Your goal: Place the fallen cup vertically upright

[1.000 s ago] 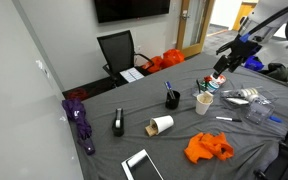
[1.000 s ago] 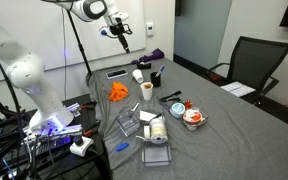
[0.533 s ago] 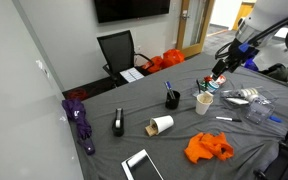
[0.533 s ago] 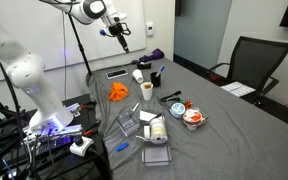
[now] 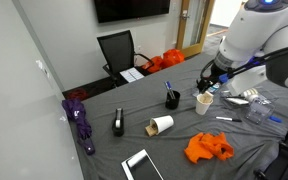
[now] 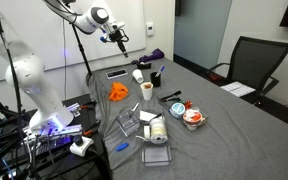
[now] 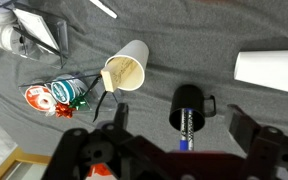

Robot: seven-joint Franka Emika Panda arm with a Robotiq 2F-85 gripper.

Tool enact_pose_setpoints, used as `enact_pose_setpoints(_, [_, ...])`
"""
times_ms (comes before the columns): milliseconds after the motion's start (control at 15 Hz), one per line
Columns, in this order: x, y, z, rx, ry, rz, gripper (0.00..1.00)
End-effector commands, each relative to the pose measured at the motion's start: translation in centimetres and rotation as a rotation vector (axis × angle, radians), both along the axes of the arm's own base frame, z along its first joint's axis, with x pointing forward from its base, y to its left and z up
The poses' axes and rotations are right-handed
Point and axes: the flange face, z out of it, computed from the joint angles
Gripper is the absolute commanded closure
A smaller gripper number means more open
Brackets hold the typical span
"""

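Note:
The fallen cup (image 5: 161, 125) is a small white paper cup with a white rim. It lies on its side on the grey table, also in the other exterior view (image 6: 138, 75) and at the right edge of the wrist view (image 7: 269, 68). My gripper (image 5: 209, 80) (image 6: 121, 40) hangs in the air above the table, well away from the fallen cup. In the wrist view the gripper (image 7: 182, 135) is open and empty, over the black pen-holder cup (image 7: 187, 108). Another white cup stands beside it.
An orange cloth (image 5: 209, 147), a tablet (image 5: 141, 165), a black object (image 5: 119, 122) and a purple umbrella (image 5: 81, 120) lie around the cup. Clear plastic boxes (image 6: 149, 135) and a red spool (image 6: 192, 115) lie further along. An office chair (image 5: 117, 50) stands behind the table.
The arm has swung in over the table and lower, toward the cups. The cups have not moved.

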Motion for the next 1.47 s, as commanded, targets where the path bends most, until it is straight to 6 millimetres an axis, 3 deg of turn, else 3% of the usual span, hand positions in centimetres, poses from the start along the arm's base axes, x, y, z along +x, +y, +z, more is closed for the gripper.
enact_pose_setpoints(0, [2.9, 2.4, -3.0, -0.067, 0.05, -0.049, 0.0])
enact_pose_setpoints(333, [5.8, 5.2, -6.7, -0.162, 0.149, -0.055, 0.0])
enact_pose_setpoints(800, [8.9, 7.6, -8.1, -0.162, 0.154, 0.043, 0.0])
enact_pose_setpoints(1000, [9.2, 7.4, -8.2, -0.26, 0.154, 0.044, 0.0])
enact_pose_setpoints(1067, [8.6, 7.4, -8.2, -0.189, 0.154, 0.04, 0.0])
enact_pose_setpoints(1400, [8.9, 7.3, -8.2, -0.233, 0.154, 0.041, 0.0])
